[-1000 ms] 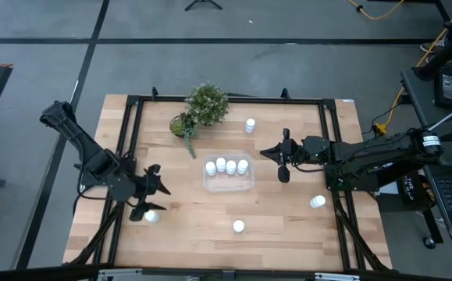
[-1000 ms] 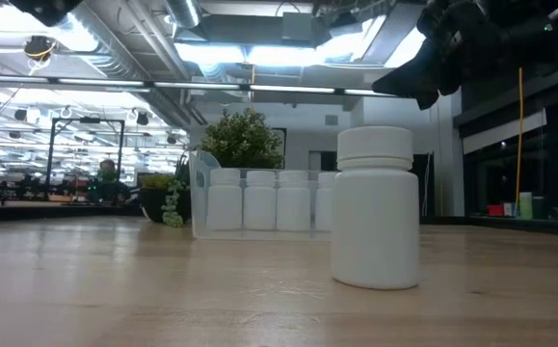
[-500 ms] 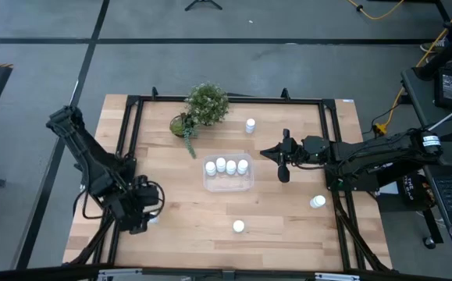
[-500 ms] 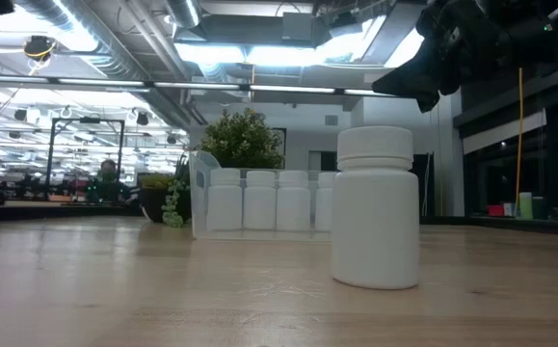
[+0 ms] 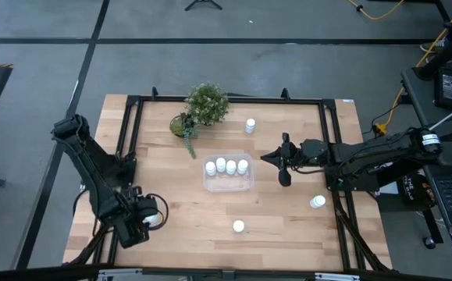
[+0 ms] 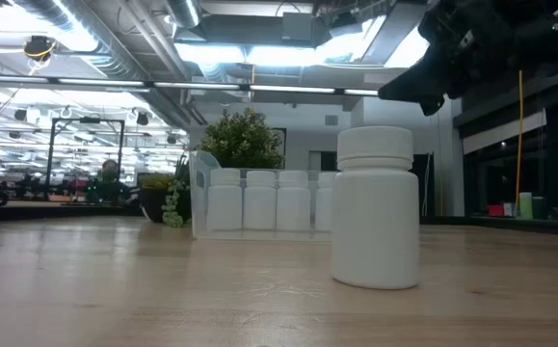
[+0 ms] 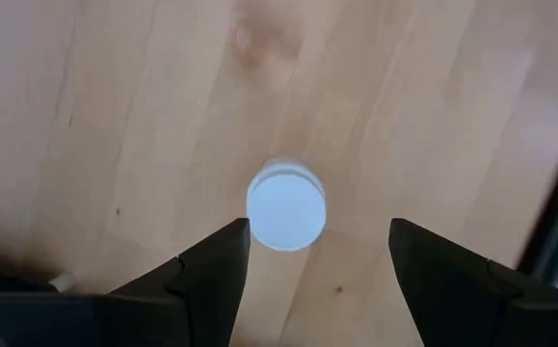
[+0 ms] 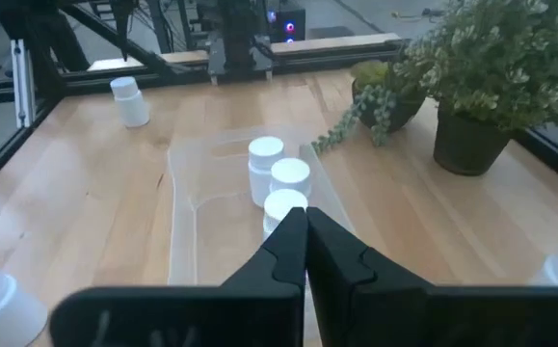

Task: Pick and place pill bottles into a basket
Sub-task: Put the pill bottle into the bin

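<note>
At the left of the light wooden desk (image 5: pixel 280 218), the left gripper (image 7: pixel 309 253) is poised straight above a small white cylindrical pill bottle with a white cap (image 7: pixel 286 206), its fingers (image 7: pixel 211 270) spread wide to either side of the cap. The bottle appears slightly off the midline, nearer one finger, so a descent as aligned could be expected to nudge or topple it; a tipped bottle would probably roll on the smooth wood. Closing too high might catch only the cap.

Toward the middle, a clear, see-through plastic rectangular basket with rounded corners (image 5: pixel 229 184) is seen with four white bottles (image 5: pixel 226 165) standing upright in a row along its far side; the near half is bare. A further bottle dropped carelessly could knock that row over. Just behind it stands a small potted green plant (image 5: pixel 206 104).

Three loose bottles remain: one near the front edge (image 5: pixel 239 226), one beyond the basket (image 5: pixel 250 125), one at the right (image 5: pixel 318 202).

The right gripper (image 5: pixel 276 163) hovers just right of the basket, its fingers pressed together, holding nothing.
</note>
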Tool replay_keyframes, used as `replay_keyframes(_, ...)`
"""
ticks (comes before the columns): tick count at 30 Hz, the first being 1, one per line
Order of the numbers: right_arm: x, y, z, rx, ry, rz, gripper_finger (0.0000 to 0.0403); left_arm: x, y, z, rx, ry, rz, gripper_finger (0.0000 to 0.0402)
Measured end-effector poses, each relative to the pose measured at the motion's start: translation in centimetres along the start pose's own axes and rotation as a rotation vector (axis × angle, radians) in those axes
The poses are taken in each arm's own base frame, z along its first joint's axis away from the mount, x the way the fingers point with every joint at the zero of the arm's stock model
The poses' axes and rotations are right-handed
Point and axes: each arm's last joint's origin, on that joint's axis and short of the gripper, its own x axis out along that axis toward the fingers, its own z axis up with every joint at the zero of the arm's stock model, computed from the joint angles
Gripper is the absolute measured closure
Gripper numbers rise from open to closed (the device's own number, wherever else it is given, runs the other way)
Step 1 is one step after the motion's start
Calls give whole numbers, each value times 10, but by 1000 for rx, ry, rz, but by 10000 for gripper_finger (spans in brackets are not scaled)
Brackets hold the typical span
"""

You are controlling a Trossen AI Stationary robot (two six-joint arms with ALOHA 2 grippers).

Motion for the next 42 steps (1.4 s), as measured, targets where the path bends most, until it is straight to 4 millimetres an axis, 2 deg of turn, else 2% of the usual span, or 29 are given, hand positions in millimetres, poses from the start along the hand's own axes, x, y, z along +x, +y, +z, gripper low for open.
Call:
replay_keyframes(11, -1, 5, 0, -5, 0, 22, 391, 23, -9, 0, 60, 22, 98, 160)
replay_keyframes(33, -2, 10, -1, -13, 2, 50, 391, 42, -15, -1, 61, 84, 158, 160)
replay_keyframes(42, -2, 10, -1, -13, 2, 50, 391, 43, -15, 0, 63, 74, 163, 164)
